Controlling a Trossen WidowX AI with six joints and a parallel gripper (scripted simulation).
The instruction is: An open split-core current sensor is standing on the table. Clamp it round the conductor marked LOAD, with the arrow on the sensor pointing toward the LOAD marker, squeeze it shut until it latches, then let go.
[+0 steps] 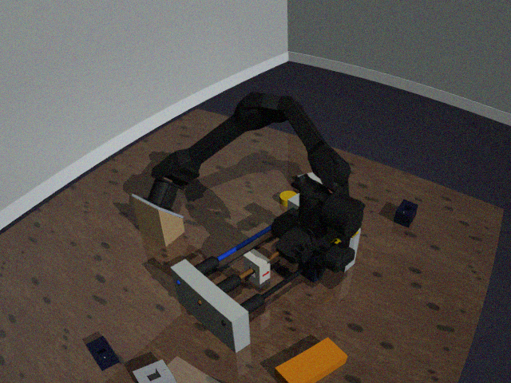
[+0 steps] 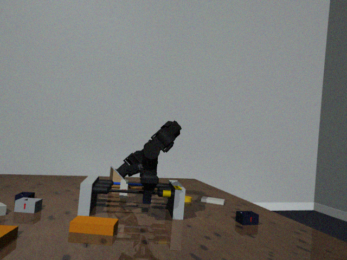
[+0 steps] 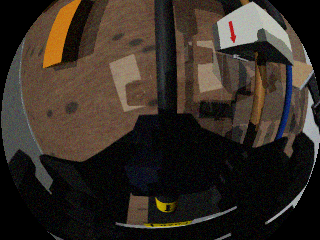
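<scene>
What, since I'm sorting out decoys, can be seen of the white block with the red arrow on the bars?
The white block is a small, matte, boxy housing with a red arrow on one side face, pointing along the bars. It stands upright around the copper-coloured conductor, the middle of three between two end plates, nearer the grey-fronted plate. Nothing else seems to touch it; the tool, shut on a dark blue sensor, is apart from it.

Lower in the top view, an orange block (image 1: 311,360) lies on the brown, dark-spotted worktop (image 1: 412,288). A blue conductor (image 1: 243,243) crosses centre frame beside a white clamp (image 1: 258,267) with a red arrow. The gripper (image 1: 318,267) is black.
</scene>
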